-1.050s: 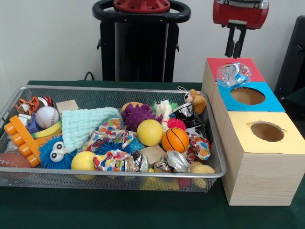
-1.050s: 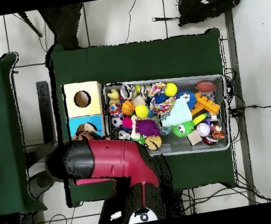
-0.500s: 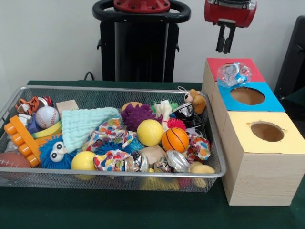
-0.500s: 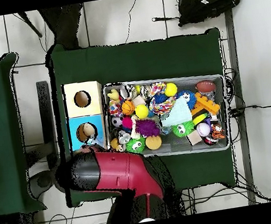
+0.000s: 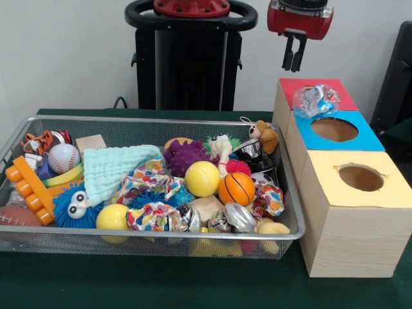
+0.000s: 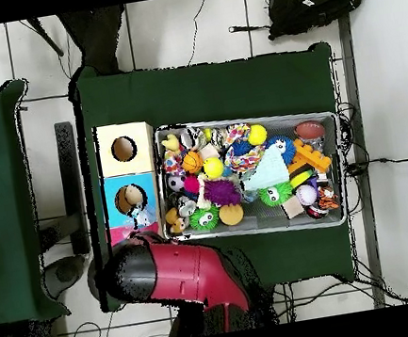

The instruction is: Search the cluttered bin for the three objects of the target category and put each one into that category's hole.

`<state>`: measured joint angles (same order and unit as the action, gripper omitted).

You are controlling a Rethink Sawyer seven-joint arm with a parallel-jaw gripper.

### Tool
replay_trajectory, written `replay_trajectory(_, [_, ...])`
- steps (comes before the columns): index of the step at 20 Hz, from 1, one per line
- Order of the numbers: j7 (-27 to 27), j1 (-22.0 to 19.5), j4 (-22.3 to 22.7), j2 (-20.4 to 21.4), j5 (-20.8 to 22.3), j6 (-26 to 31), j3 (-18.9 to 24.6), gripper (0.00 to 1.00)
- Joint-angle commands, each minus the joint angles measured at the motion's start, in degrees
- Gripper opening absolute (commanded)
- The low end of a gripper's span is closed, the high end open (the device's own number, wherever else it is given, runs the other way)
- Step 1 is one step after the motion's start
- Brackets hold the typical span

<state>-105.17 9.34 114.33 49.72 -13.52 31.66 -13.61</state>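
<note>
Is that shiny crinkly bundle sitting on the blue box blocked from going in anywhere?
The crinkly bundle rests on the blue box top, right at the edge of the blue box's hole. Nothing visible lies between them. The gripper hangs above, apart from it.

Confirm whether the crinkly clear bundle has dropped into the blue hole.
No: the crinkly clear bundle sits on the blue box top, beside the blue hole.

A green-clothed table (image 5: pixel 148 283) carries a wire bin (image 5: pixel 154 237) beside a wooden box (image 5: pixel 347 238).
</note>
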Motion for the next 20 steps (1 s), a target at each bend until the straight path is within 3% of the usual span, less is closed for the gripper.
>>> replay_trajectory(1, [-5.68, -1.00, 6.38, -0.52, 2.21, -5.34, 4.87, 0.00])
replay_trajectory(9, [-7.73, 1.45, 4.55, -1.19, 1.89, -3.02, 3.86, 0.00])
replay_trajectory(20, [-9.56, 3.05, 4.03, -2.33, 0.03, -4.01, 4.26, 0.00])
